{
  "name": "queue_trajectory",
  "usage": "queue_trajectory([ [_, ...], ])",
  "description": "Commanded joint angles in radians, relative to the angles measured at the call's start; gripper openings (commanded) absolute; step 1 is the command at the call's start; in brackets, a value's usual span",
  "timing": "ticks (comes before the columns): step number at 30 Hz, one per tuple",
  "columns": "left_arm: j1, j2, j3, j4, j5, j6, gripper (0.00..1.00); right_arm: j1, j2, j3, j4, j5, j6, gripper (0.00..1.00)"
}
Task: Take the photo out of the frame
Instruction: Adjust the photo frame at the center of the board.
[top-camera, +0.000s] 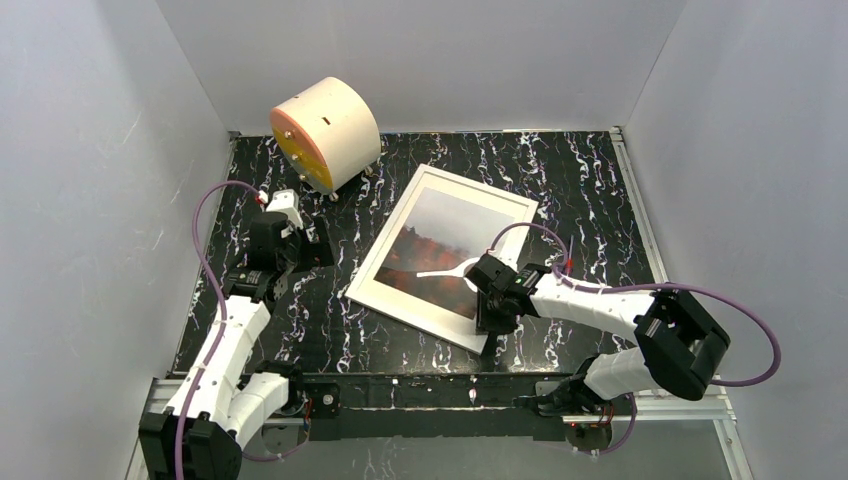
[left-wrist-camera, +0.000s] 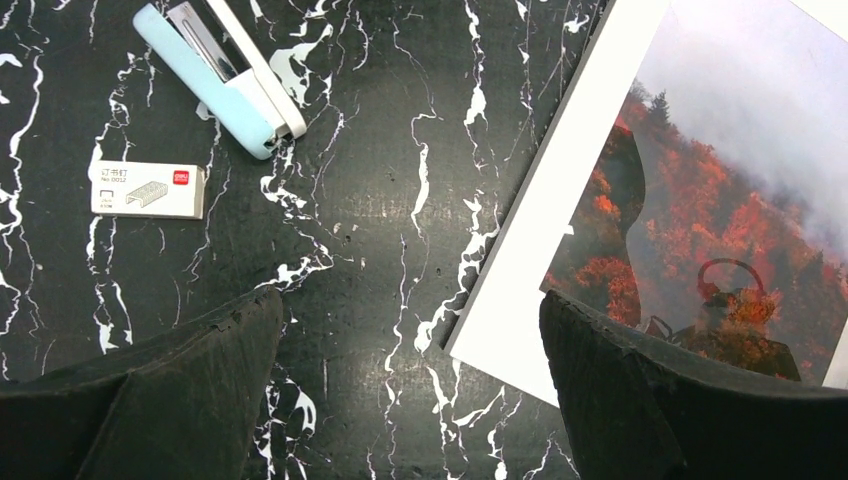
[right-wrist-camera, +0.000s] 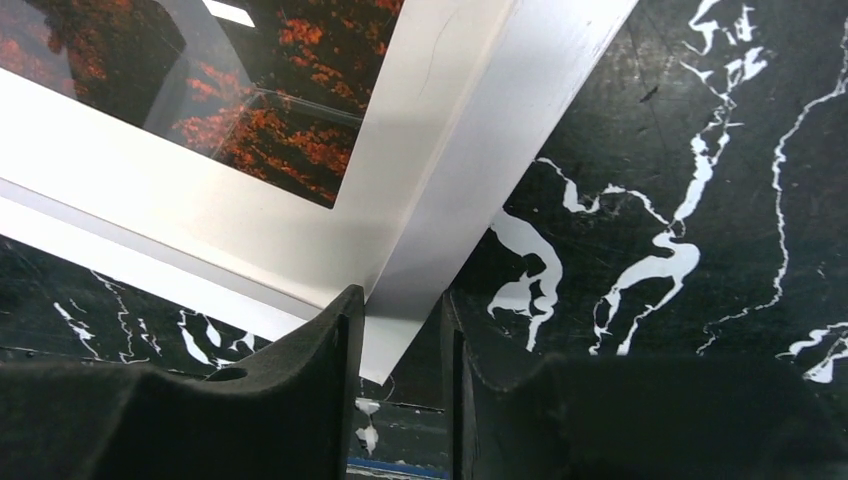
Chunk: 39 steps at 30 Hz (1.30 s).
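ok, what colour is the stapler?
The stapler is pale blue and white, clearest in the left wrist view.

The table (top-camera: 590, 190) carries everything. The drum (top-camera: 325, 135) sits in the far left corner, on its side. The frame (top-camera: 480, 187) lies flat in the middle of the table, turned so that one corner points at the near edge and one at the far edge. The photo (top-camera: 450, 225) lies inside the frame. The frame's near corner sits between the two fingers of the right gripper (right-wrist-camera: 405, 320). The left gripper (left-wrist-camera: 410, 320) hangs over the table by the left edge, left of the frame and apart from it. The stapler (left-wrist-camera: 220, 75) lies left of the frame, not touching it. The box (left-wrist-camera: 148, 190) lies near the stapler, on the side away from the frame.
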Motion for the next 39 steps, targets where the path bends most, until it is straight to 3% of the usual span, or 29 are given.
queue_trajectory([
  [1, -0.001, 0.014, -0.004, -0.001, 0.038, 0.010, 0.99, 0.011, 0.000, 0.008, -0.180, 0.082, -0.038, 0.40],
  [9, -0.001, 0.035, -0.007, -0.001, 0.086, 0.012, 0.99, 0.011, 0.007, 0.059, -0.189, 0.149, -0.032, 0.46],
  [16, -0.007, 0.112, -0.035, 0.028, 0.241, -0.056, 0.99, 0.010, -0.024, 0.111, -0.144, 0.165, -0.009, 0.61],
  [20, -0.032, 0.143, -0.059, 0.044, 0.252, -0.123, 0.99, -0.015, -0.059, 0.128, -0.123, 0.191, 0.014, 0.71],
  [30, -0.135, 0.241, -0.084, 0.125, 0.177, -0.196, 0.99, -0.304, -0.097, 0.049, 0.094, -0.088, -0.046, 0.81],
  [39, -0.190, 0.335, -0.109, 0.165, 0.141, -0.202, 0.99, -0.393, -0.074, 0.001, 0.189, -0.157, -0.071, 0.90],
])
